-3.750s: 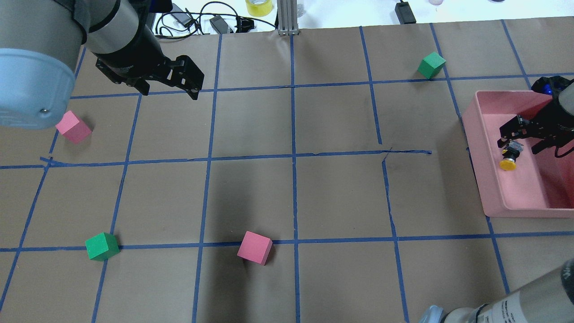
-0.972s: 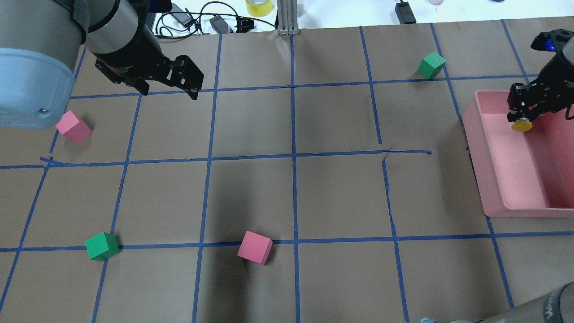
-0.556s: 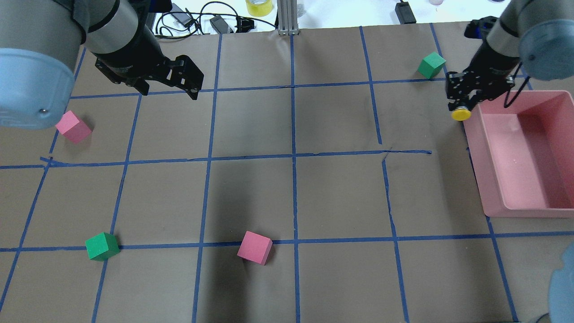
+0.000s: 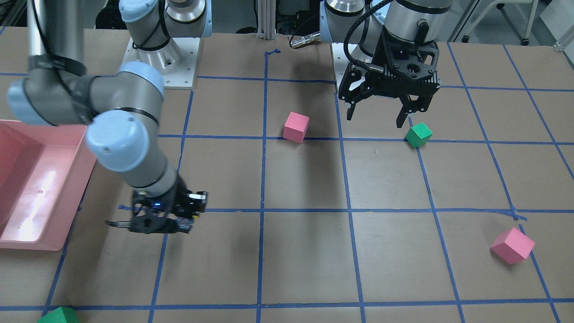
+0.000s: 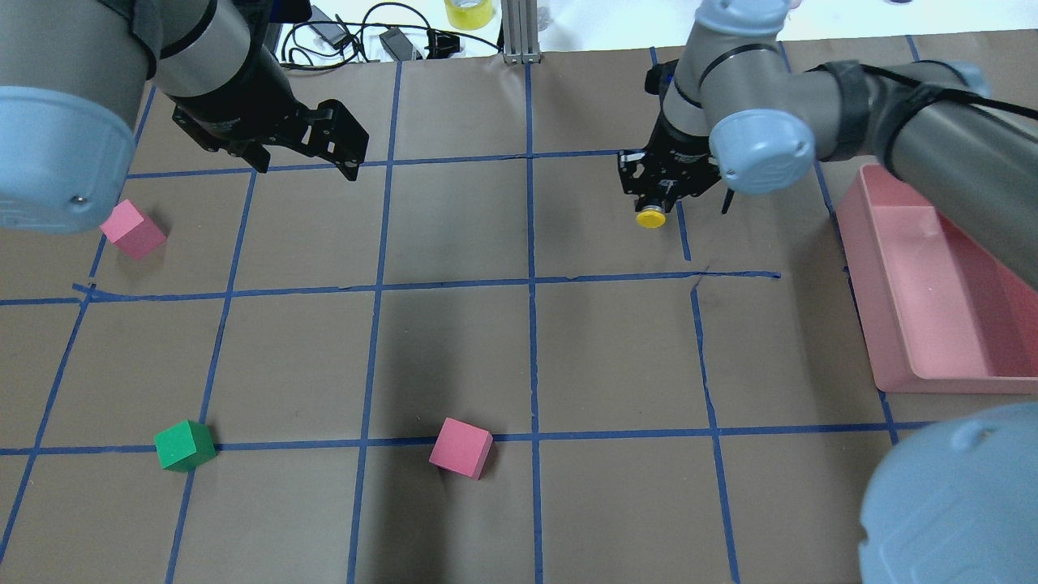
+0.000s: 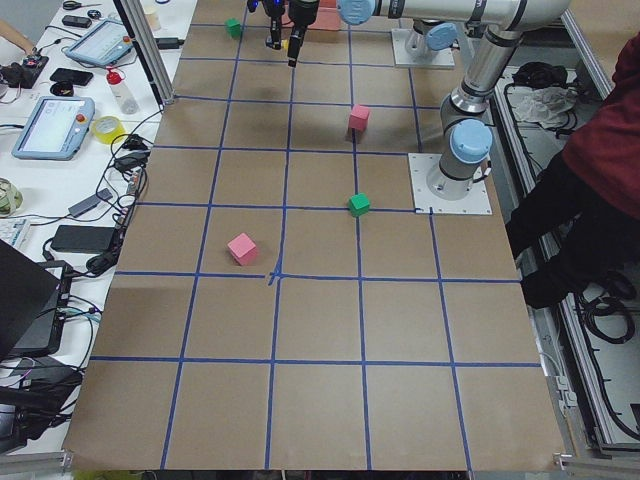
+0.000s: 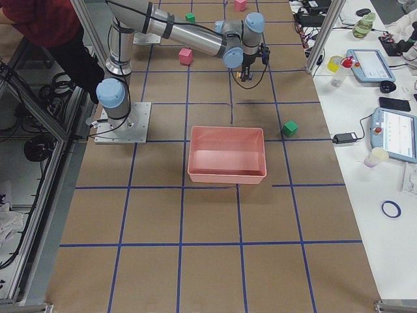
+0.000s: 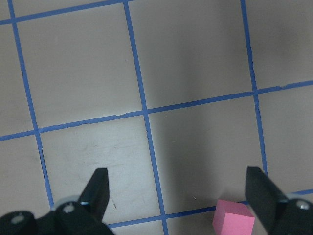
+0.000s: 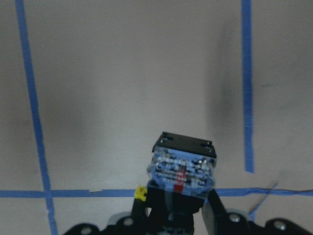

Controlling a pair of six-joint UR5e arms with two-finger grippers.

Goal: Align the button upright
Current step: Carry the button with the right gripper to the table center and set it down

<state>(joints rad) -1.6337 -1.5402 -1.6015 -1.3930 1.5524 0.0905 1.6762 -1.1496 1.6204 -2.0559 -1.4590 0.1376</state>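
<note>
Here, overhead, the right arm's black two-finger gripper point(image 5: 658, 201), upper frame right of centre, pinches the tiny yellow-capped push-button point(image 5: 651, 218), cap showing just below the fingertips, over the brown paper-covered table point(image 5: 454, 243). The left arm's black two-finger gripper point(image 5: 349, 152) hangs spread at upper left, well apart. Front-facing, the button is too small to read under the wrist at lower left. In the right wrist view its terminal end fills bottom centre, only a yellow sliver beside it, so the long axis probably is not upright yet; exact tilt I cannot tell.
</note>
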